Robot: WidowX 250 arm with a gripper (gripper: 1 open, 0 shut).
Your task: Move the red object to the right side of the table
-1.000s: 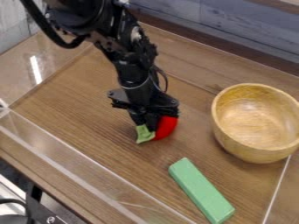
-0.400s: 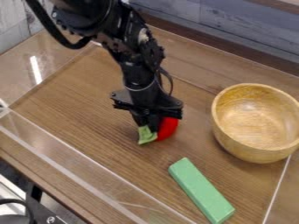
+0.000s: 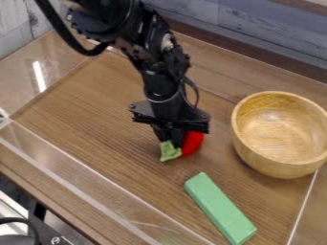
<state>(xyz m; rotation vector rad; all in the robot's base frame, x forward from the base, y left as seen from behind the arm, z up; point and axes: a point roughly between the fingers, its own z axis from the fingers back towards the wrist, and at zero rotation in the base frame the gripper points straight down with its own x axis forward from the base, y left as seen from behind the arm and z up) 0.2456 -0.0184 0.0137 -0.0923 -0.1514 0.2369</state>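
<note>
Table [image 3: 90, 124] is brown wood-grain, ringed by low clear walls; the wooden bowl [image 3: 278, 132] serves as landmark, sitting toward the right of the surface.

Arm and gripper [image 3: 177, 135] have shifted toward the bowl since a second ago; in the oldest frame the gripper sat farther from the bowl's rim, now the gap is visibly narrower, though still apart, not touching.

Green block [image 3: 220, 208] lies flat in front of the bowl and below the gripper, unmoved across the frames.

Red object [image 3: 192, 143] travels with the gripper; jaws point down and are clamped on it, its red body showing on the bowl side and the pale green stem on the far side; it sits low, at or just above the tabletop, which of the two I cannot tell.

Judgement: carry under way, rightward; the object is not yet at the right side; release still to come.

No brand, label or writing legible anywhere.
</note>
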